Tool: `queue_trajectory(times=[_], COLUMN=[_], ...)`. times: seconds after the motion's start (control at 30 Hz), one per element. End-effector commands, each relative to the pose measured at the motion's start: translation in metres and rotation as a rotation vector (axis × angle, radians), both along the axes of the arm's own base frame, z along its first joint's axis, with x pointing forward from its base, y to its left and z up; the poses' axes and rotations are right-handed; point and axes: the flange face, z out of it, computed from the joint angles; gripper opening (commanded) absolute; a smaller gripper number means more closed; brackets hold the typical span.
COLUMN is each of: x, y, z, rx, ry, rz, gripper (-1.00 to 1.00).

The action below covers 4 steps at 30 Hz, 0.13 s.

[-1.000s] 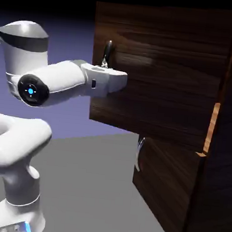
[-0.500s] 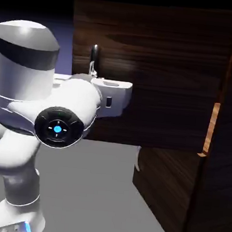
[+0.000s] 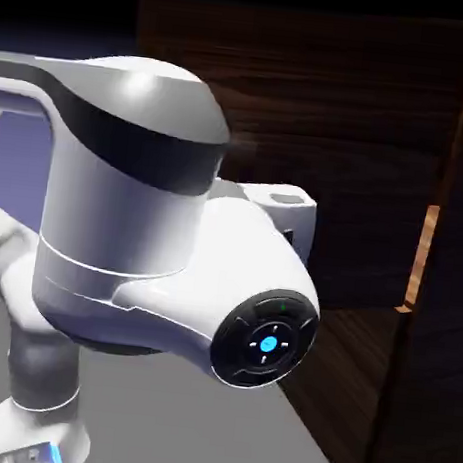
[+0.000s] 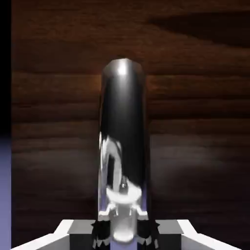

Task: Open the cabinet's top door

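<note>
The cabinet (image 3: pixel 457 249) stands at the exterior view's right, tall and dark brown. Its top door (image 3: pixel 339 106) is swung out from the cabinet front, and an orange-tan inner edge (image 3: pixel 420 260) shows at the hinge side. In the hand view the door's curved glossy dark handle (image 4: pixel 123 132) rises large in front of the wood grain. My gripper (image 4: pixel 123 235) is shut on the handle's lower end, and a dark fingertip (image 4: pixel 100 232) shows beside it. In the exterior view my white forearm (image 3: pixel 171 269) hides the handle and the fingers; only the hand's white body (image 3: pixel 283 206) shows.
The shorter lower door (image 3: pixel 345 388) stays flush with the cabinet under the top door. My arm's base (image 3: pixel 24 425) rises at the lower left, and its bulky elbow fills the middle of the exterior view. Grey floor (image 3: pixel 204 434) lies below.
The top door has swung further out toward the exterior view's left. My arm has folded back with it, and its forearm now covers the handle, which showed before.
</note>
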Motion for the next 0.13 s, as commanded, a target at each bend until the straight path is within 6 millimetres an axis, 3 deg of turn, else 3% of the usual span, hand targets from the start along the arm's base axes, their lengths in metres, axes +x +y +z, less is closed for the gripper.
queue_trajectory(times=[0.0, 0.07, 0.1], x=[0.0019, 0.0051, 0.0051], y=[-0.0053, -0.0136, -0.0136], z=[0.0001, 0.0000, 0.0000], rx=[0.000, 0.000, 0.000], ry=[0.000, 0.000, 0.000], rz=[0.015, 0.040, 0.040], gripper=[-1.00, -1.00, 1.00])
